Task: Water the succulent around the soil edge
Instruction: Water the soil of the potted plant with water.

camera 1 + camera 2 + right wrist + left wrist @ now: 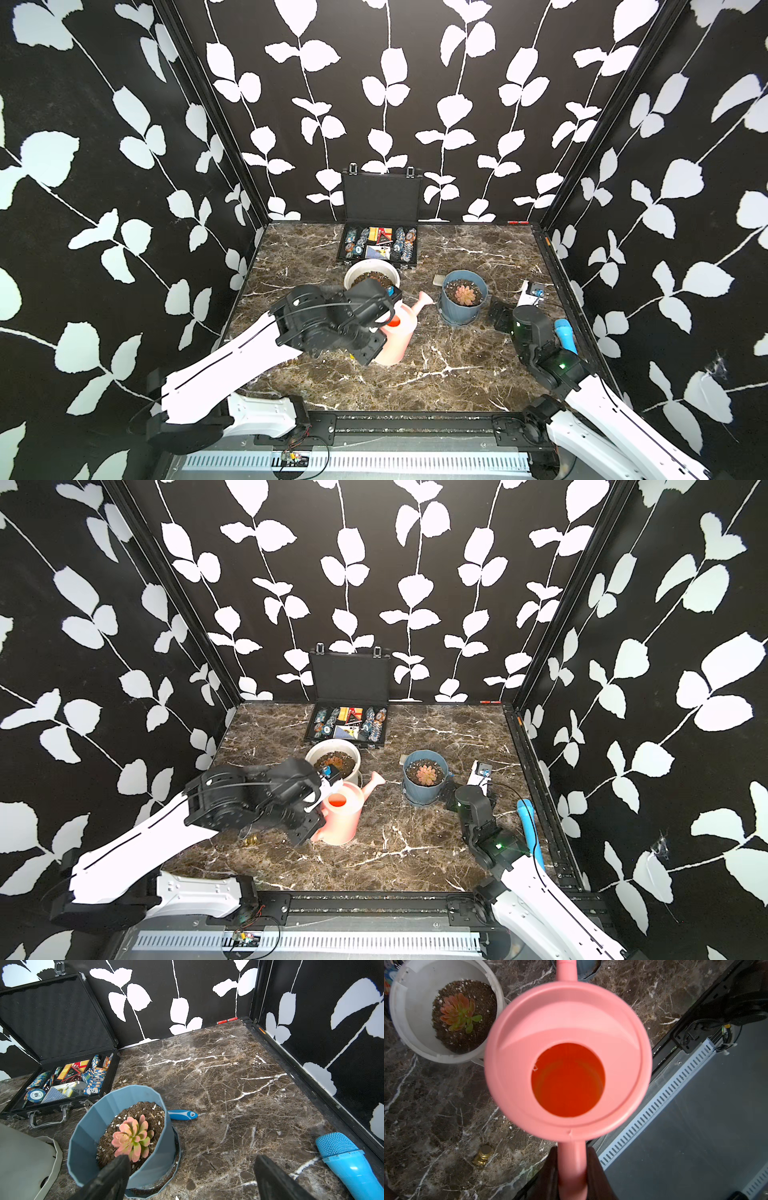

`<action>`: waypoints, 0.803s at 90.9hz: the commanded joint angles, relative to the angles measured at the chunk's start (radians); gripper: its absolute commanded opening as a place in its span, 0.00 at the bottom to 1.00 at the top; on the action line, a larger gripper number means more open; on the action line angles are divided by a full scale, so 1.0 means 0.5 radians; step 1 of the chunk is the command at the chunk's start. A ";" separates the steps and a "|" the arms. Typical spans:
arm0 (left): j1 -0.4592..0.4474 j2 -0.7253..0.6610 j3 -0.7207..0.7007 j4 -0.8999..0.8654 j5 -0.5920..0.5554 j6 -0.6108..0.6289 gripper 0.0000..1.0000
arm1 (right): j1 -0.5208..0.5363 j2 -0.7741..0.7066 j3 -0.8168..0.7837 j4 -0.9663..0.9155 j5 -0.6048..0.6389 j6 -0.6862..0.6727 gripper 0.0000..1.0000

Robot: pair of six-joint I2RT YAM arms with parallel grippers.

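The succulent point(458, 1012), a spiky orange-red and green rosette, sits in a white pot point(371, 270) behind the left arm. The soil edge point(483, 1028), a ring of dark gritty soil, lies inside the wide white rim point(396, 1001). My left gripper point(572, 1155) is shut on the handle of a pink watering can point(566, 1012). The can point(399, 332) is held upright in the air just in front of the white pot. Its spout point(426, 301) points toward the blue-grey pot. My right gripper point(192, 1161) hangs open and empty beside the blue-grey pot.
A blue-grey pot point(463, 295) with a pale pink rosette point(131, 1138) stands right of centre. An open poker-chip case point(380, 245) is at the back. A blue microphone point(349, 1163), a blue-handled brush point(182, 1114) and stacked gold coins point(483, 1154) lie on the marble.
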 commanded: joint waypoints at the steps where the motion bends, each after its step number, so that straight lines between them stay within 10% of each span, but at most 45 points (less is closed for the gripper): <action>1: 0.073 0.116 0.150 0.038 0.288 0.113 0.00 | -0.012 -0.012 -0.024 0.022 0.049 0.013 0.95; 35: 0.272 0.805 0.702 -0.104 0.552 0.120 0.00 | -0.012 -0.084 -0.036 0.000 0.090 0.019 0.94; 73: 0.328 0.982 0.742 -0.043 0.498 0.008 0.00 | -0.012 -0.109 -0.034 -0.010 0.074 0.025 0.94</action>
